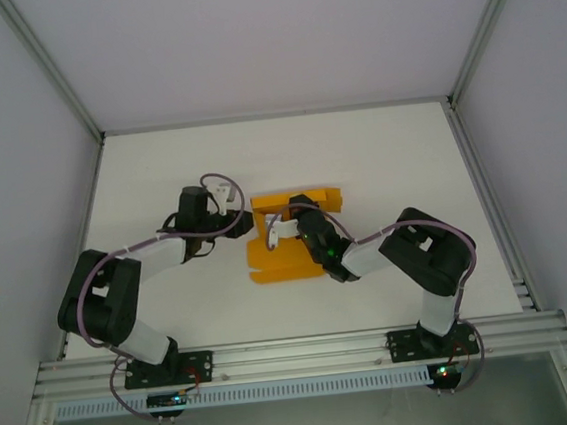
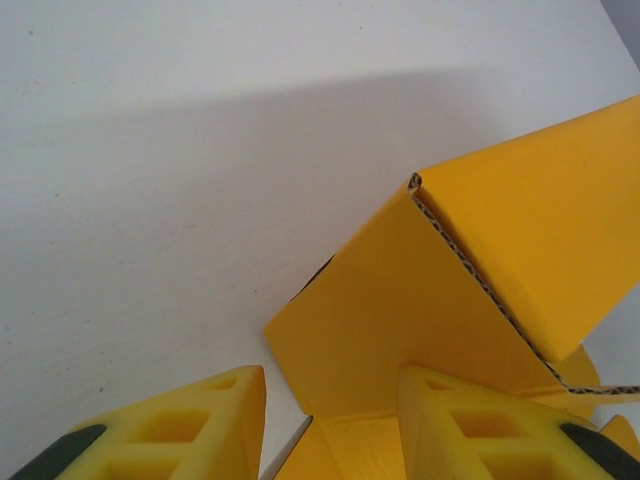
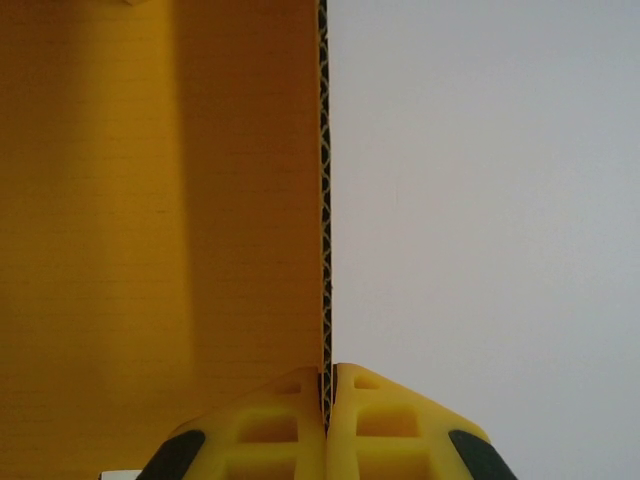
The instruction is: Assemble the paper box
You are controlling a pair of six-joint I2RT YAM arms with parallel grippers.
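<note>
While right claw (image 3: 328,378) clamps paper box (image 3: 160,200) edge, left claw (image 2: 330,388) apart, box cropped.

I run two arms of the same build. The left arm (image 1: 121,298) and right arm (image 1: 423,249) have chunky black joint housings joined by pale grey-white links, with thin lilac-grey cables (image 1: 215,176) looping alongside. Both stand on black base plates (image 1: 163,370). The yellow moulded-plastic fingers (image 2: 200,425) show square hollows and dark pads (image 2: 65,450).
</note>
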